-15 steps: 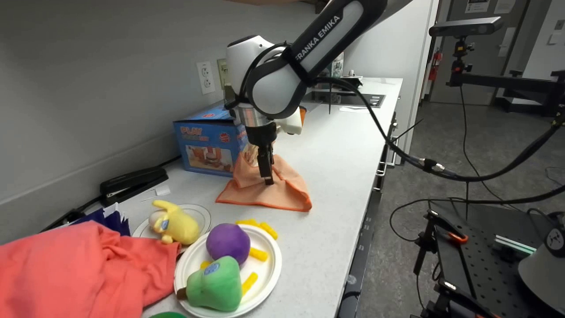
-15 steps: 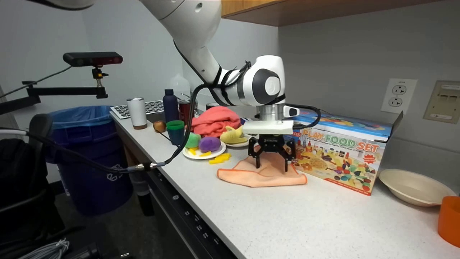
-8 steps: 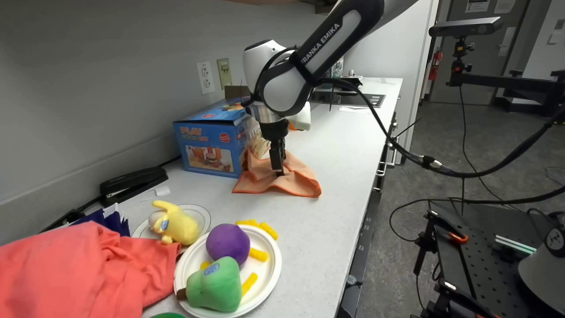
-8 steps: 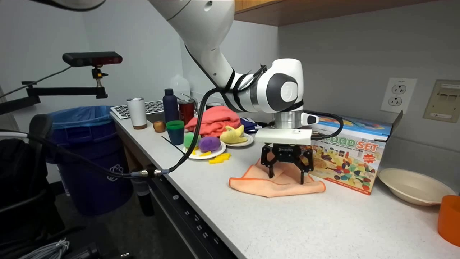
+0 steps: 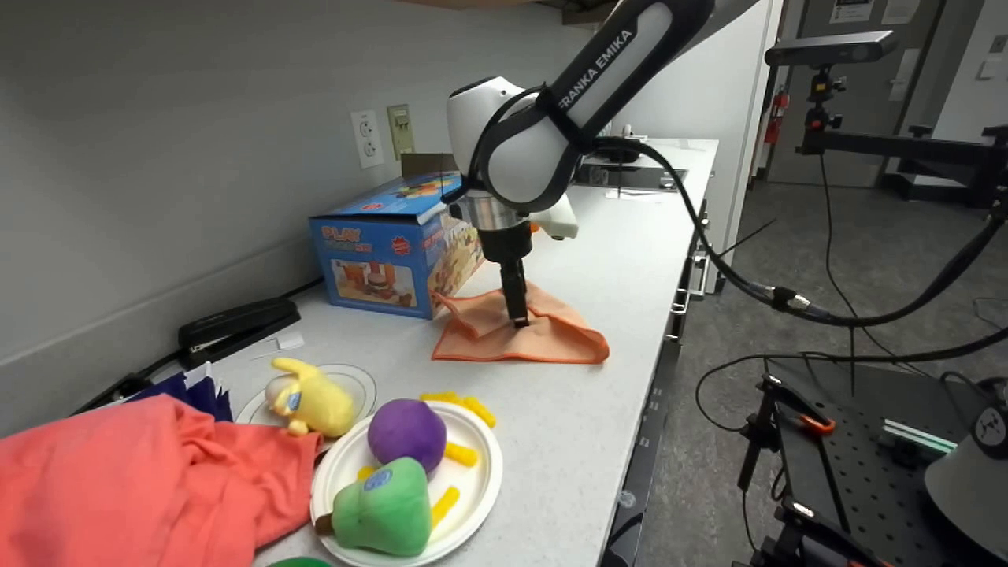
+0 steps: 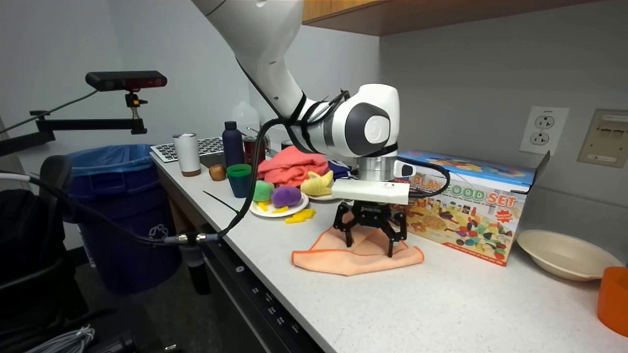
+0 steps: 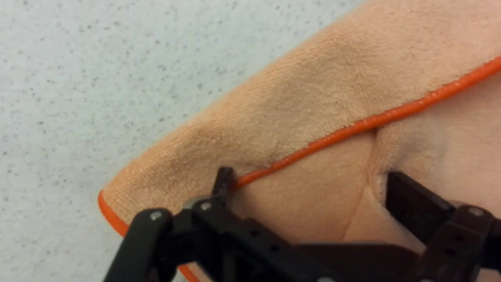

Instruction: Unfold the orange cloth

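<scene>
Speckled white bench (image 6: 441,309) along grey wall (image 6: 456,98). On it, beside blue cardboard box (image 6: 471,215), partly folded pale-orange fabric cloth (image 6: 343,263); over that, black claw (image 6: 370,248), unclenched and spread wide. Well apart, bunched coral-red fabric pile (image 5: 118,480).

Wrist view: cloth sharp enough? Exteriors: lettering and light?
Wrist view: pile on the orange cloth readable mid-frame, gripper very dark, surface detail largely lost; in an exterior view, FOOD SET on the box legible; in an exterior view, lettering under PLAY smeared; both exterior views, soft light on the counter, no hard shadows there.
</scene>
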`<state>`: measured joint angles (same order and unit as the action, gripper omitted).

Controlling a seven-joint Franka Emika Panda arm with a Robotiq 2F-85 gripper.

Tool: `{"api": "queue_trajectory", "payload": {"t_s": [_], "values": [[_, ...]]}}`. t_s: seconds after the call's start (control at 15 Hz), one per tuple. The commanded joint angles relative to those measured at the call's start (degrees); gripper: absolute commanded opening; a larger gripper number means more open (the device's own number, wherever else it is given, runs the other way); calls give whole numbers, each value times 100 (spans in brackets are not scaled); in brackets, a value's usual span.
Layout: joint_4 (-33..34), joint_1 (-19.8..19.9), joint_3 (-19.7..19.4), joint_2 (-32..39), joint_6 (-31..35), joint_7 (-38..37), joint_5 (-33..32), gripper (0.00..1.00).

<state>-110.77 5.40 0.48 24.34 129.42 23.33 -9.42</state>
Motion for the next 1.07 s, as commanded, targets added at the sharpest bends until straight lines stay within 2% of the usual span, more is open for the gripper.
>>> {"api": "queue_trajectory", "payload": {"t_s": [0.0,0.2,0.53,1.0], "values": [[-787,106,149,-707,-77,589,153,100],[-1055,83,106,-1016,-144,935,47,100],[-1145,31,18,-1302,-122,1241,-43,100],[-1278,-29,-95,-1404,123,866,-121,100]]}}
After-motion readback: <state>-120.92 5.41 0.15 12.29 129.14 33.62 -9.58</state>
